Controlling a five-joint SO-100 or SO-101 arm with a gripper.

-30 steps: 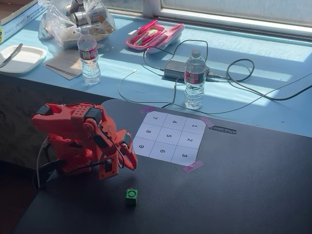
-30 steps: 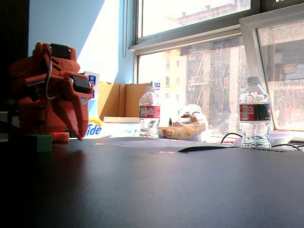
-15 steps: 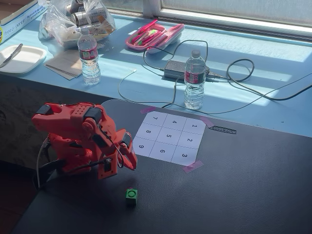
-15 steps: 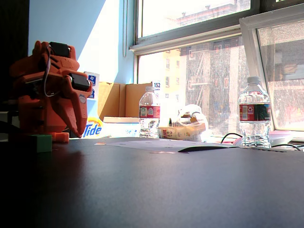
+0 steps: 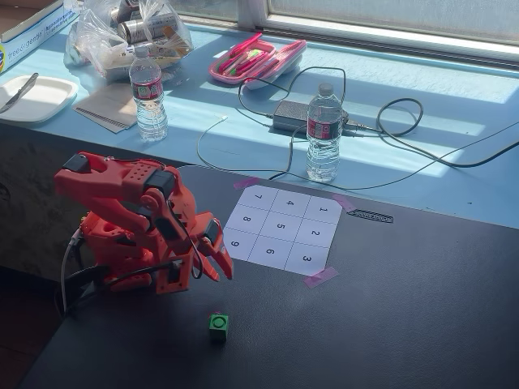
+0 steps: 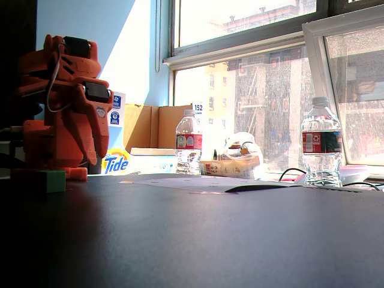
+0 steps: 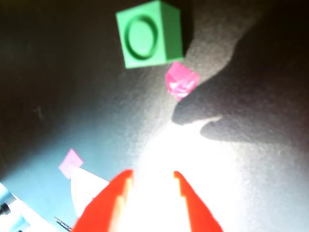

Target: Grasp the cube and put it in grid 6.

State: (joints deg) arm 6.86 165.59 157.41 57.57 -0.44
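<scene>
Arm: the orange plastic robot arm [image 5: 138, 231] sits folded low at the left of the dark surface [image 5: 389, 316] in a fixed view, its tip pointing downward.
Jaws: the two-finger orange gripper [image 7: 150, 175] has its jaws parted with a clear gap between the tips in the wrist view, holding nothing.
Cube: the small bright green cube with a dark ring mark [image 5: 218, 327] rests on the surface in front of the arm, apart from the jaws; the ring faces up. In the wrist view it lies near the top edge [image 7: 148, 34], just beside a scrap of pink tape [image 7: 181, 80]. In the low fixed view it shows dimly at the left [image 6: 54, 180].
Grid sheet: the white paper sheet with nine numbered squares [image 5: 280, 228] lies taped at its corners, to the right of the arm.
Grid 6: the white square marked 6 [image 5: 269, 252] is bare; the cube is well apart from it.
Bottles: two clear plastic water bottles [image 5: 148, 94] [image 5: 323, 134] stand upright on the light blue ledge [image 5: 454, 121] behind the sheet.
</scene>
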